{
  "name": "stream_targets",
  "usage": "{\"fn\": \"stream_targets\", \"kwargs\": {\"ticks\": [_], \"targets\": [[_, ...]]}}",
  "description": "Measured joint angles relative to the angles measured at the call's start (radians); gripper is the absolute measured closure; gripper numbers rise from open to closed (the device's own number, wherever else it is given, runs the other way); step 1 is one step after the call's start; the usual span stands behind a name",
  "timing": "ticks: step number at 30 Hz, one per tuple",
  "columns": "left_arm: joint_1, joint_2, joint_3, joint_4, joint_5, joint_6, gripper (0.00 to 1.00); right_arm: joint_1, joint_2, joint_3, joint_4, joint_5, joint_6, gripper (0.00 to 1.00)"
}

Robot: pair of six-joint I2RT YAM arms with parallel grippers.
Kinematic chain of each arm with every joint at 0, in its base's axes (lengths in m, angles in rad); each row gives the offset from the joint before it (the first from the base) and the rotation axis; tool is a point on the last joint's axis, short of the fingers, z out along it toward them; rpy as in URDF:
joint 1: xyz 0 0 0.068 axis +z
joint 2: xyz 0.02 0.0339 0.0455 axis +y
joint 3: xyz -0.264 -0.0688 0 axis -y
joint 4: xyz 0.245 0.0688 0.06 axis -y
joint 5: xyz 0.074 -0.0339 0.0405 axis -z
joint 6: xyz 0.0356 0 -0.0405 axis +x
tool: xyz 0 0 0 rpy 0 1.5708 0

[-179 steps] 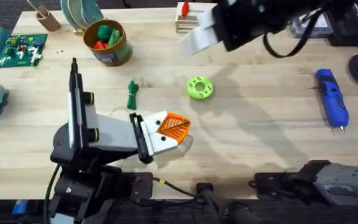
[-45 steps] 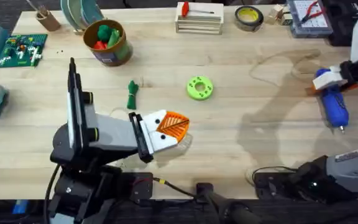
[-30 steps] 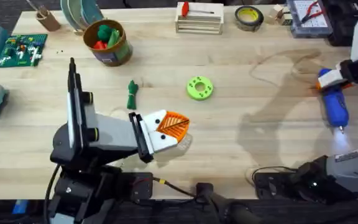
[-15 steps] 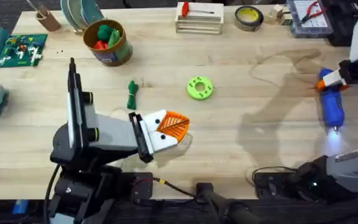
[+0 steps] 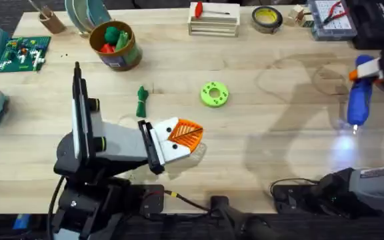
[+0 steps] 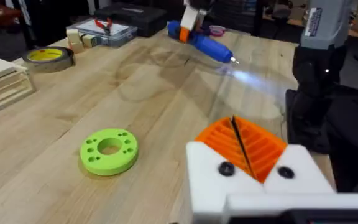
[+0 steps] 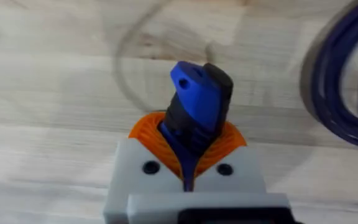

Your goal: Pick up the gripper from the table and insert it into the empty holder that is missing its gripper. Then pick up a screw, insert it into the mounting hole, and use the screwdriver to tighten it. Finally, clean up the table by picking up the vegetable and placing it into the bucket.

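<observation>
So your screwdriver [image 5: 359,100] is the blue pistol-shaped powered one, thin metal bit pointing down toward you, and it's lit: there's a bright spot of light on the table [image 5: 279,133] right under the tip. It's off the wood at the far right side, clamped in your right gripper [image 7: 188,158]; the wrist view shows the orange ribbed pads [image 7: 151,127] pinched on either side of the blue handle butt.

Your left gripper [image 5: 182,139] sits low near the front middle of the table, white finger blocks with both orange pads pressed flat together, nothing between them.

Counting what's out there:
- one slim dark green toy vegetable [image 5: 142,101] with a leafy end, lying on the wood just beyond the left gripper
- one bright green ring-shaped disc [image 5: 214,93], to the right of the vegetable, apart from it
- one gold-olive bucket [image 5: 115,45] at the back left, with red and green toy bits already in it
- one yellow tape roll [image 5: 267,16] and one small wooden crate [image 5: 213,23] along the back edge, a red-handled tool lying on top of the crate
- one dark blue cable coil [image 7: 340,81] near the screwdriver in the right wrist view
</observation>
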Motion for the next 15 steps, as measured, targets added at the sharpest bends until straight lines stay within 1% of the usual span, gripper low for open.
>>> {"fn": "stream_targets", "kwargs": {"ticks": [5, 11, 15], "targets": [[0.0, 0.0, 0.0, 0.001, -0.004, 0.0, 0.994, 0.01, -0.154, 0.0, -0.002, -0.052, 0.061, 0.981], [0.0, 0.0, 0.0, 0.001, -0.004, 0.0, 0.994, 0.041, -0.359, 0.0, -0.004, -0.083, 0.113, 0.982], [0.0, 0.0, 0.0, 0.001, -0.004, 0.0, 0.994, 0.059, -0.481, 0.0, -0.011, -0.131, 0.151, 0.982]]}}
